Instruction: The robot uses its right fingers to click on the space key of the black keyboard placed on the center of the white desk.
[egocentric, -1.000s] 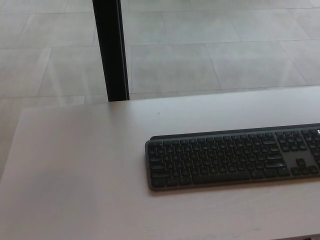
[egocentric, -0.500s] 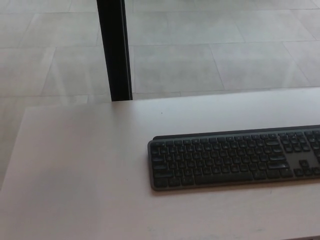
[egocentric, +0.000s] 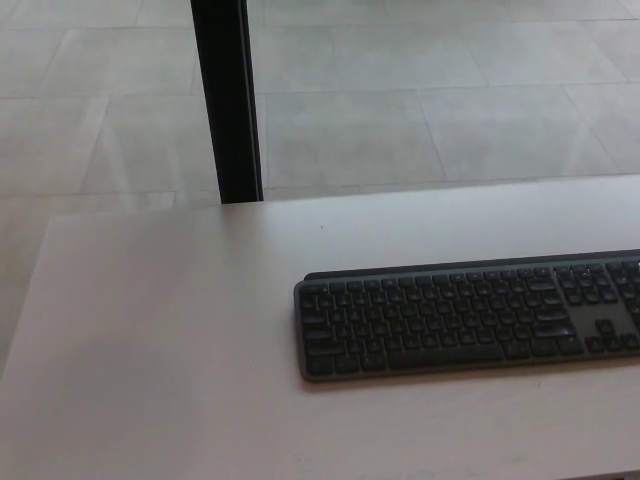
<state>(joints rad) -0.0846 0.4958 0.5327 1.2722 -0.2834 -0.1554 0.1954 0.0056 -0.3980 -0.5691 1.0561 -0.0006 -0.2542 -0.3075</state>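
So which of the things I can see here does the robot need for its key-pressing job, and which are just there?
Needed for the job:
- black keyboard, flat on the desk, running off the picture's right edge
- space key, in its front row
- white desk under it

Just there:
- black post behind the desk
- tiled floor

Neither robot hand is in view.

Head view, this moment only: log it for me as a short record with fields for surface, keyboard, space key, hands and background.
surface: white desk, seen from above
keyboard: black keyboard lying flat on the desk's right part, its right end cut off by the picture edge
space key: long key in the nearest row, untouched
hands: neither robot hand in view
background: black post behind the desk's far edge, tiled floor beyond
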